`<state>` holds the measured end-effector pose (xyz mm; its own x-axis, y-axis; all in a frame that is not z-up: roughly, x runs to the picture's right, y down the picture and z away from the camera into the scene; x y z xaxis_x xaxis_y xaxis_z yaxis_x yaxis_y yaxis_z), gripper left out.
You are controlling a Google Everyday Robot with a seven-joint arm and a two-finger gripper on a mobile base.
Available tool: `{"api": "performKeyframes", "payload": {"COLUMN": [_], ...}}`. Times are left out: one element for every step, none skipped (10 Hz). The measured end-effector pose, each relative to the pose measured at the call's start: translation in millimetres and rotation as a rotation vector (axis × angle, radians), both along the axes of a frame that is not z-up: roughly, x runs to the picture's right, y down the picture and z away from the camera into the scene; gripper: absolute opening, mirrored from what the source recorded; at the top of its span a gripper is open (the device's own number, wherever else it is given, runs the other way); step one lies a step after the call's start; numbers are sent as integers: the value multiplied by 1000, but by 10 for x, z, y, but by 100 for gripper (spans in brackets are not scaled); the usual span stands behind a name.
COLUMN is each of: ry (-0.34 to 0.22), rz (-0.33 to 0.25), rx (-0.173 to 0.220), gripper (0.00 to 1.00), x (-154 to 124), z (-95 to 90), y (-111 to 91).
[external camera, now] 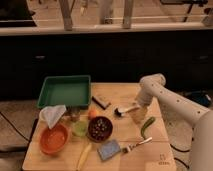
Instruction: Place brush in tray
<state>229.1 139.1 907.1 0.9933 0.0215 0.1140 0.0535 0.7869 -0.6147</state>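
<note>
Camera view: a wooden table [159, 148] fills the lower half. The white arm [172, 102] comes in from 3 o'clock and bends down over the table's right side. The green tray [64, 93] lies at 10 o'clock on the table, near the back left corner.

An orange bowl [53, 139] sits at 8 o'clock, with a white cloth [52, 115] just behind it, against the tray's front rim. A dark bowl [100, 128] stands near the table's middle, with a small green cup [80, 128] touching it at 9 o'clock.

The gripper [136, 114] hangs low at about 2 o'clock from the dark bowl, right at the handle end of the brush [128, 108]. I cannot tell whether it is open, closed, or gripping the brush. The brush lies on the table well apart from the tray, at 4 o'clock from it, with its dark head pointing left.

A dark block [101, 102] lies between the tray and the brush. A blue sponge [109, 149] and a fork [136, 145] lie at 6 o'clock.
</note>
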Motion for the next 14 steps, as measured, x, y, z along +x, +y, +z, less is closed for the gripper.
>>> {"api": "performKeyframes", "payload": {"ry": [1, 4, 5, 7, 9, 11, 12, 13, 15, 16, 19, 21, 24, 26], "rz": [0, 0, 0, 1, 1, 1, 0, -1, -1, -2, -2, -2, -3, -6], "rx": [0, 1, 3, 3, 5, 6, 6, 8, 8, 8, 8, 10, 11, 14], "gripper": [80, 80, 80, 80, 80, 80, 80, 78, 72, 65, 56, 52, 51, 46], "x": [4, 13, 18, 25, 31, 39, 42, 44, 53, 54, 61, 69, 75, 71], "z": [3, 14, 21, 28, 34, 39, 45, 52, 53, 52, 47, 48, 47, 43], "y": [-3, -11, -21, -24, -33, -41, -42, -54, -55, -51, -55, -59, -61, -62]}}
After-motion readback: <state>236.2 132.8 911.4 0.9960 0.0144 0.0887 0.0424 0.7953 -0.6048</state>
